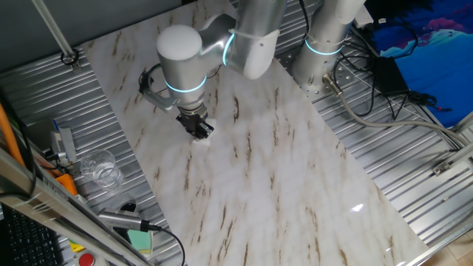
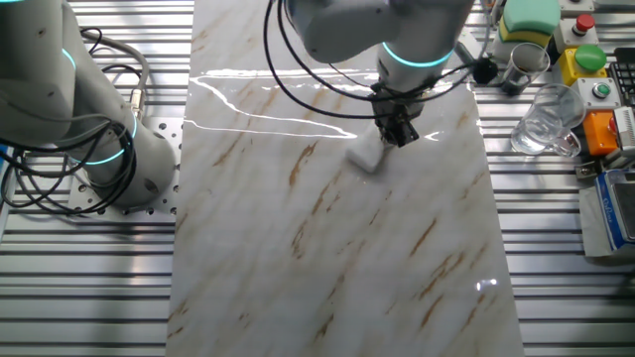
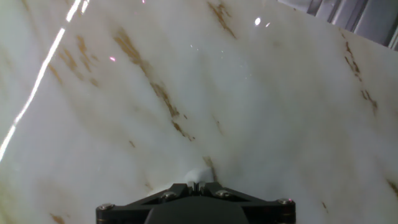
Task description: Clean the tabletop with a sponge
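In one fixed view the gripper (image 1: 200, 130) points down at the tabletop (image 1: 266, 177), a long white marble slab with brown streaks lying on a ribbed grey metal surface (image 1: 414, 155). Its dark fingers are drawn together on the sponge (image 1: 205, 138), of which only a small white edge shows beneath the fingertips, pressed against the slab in its far left part. To the left of the slab, on the metal, stand a clear glass (image 1: 101, 170) and, nearer, a pale green block (image 1: 139, 239). A second arm's base (image 1: 321, 55) rises at the far right edge. In the other fixed view the sponge (image 2: 367, 154) shows more plainly as a small white block lying on the tabletop (image 2: 327, 248), with the gripper (image 2: 399, 132) clamped on its right end; the rest of the sponge juts out to the left of the fingers. It sits in the far half of the slab, right of the middle. The clear glass (image 2: 544, 125) stands well apart to the right, on the metal surface (image 2: 89, 278), near a green block (image 2: 530, 17) at the far right corner. In the hand view the gripper (image 3: 198, 186) body fills the lower edge and the fingers themselves are hidden; a small white lump of the sponge (image 3: 198, 175) peeks out just above it, touching the glossy tabletop (image 3: 261, 93), beside a brown streak.
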Robot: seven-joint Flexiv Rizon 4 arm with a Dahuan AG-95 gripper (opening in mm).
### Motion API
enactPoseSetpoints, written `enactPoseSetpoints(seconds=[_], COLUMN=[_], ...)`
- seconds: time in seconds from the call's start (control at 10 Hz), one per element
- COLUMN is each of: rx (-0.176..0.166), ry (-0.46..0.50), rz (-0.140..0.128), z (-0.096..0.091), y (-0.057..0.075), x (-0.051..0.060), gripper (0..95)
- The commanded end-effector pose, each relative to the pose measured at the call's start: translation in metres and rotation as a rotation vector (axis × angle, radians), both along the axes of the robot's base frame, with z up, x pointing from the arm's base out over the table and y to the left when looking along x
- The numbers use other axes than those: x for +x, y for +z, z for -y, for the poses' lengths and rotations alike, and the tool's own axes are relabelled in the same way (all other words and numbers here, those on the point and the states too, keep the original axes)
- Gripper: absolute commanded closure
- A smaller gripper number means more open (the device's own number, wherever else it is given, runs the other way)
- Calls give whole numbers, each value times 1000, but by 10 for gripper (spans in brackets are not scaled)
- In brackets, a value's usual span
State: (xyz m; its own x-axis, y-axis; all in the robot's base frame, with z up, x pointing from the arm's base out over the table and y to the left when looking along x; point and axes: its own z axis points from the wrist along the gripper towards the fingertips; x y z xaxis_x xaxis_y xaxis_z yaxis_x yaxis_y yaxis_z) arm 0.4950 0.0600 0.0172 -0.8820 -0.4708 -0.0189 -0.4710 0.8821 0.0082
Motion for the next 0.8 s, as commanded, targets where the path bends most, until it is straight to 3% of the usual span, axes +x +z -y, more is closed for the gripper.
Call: enactPoseSetpoints(seconds=[0.1,0.2,0.3,0.4,0.8], rx=[27,36,8,9,18], ry=[61,132,208,241,261], rz=[-13,-26,-30,-28,-18], z=[0,0,0,0,-1], y=[0,0,0,0,1], x=[0,0,0,0,0], gripper=[950,950,950,950,950])
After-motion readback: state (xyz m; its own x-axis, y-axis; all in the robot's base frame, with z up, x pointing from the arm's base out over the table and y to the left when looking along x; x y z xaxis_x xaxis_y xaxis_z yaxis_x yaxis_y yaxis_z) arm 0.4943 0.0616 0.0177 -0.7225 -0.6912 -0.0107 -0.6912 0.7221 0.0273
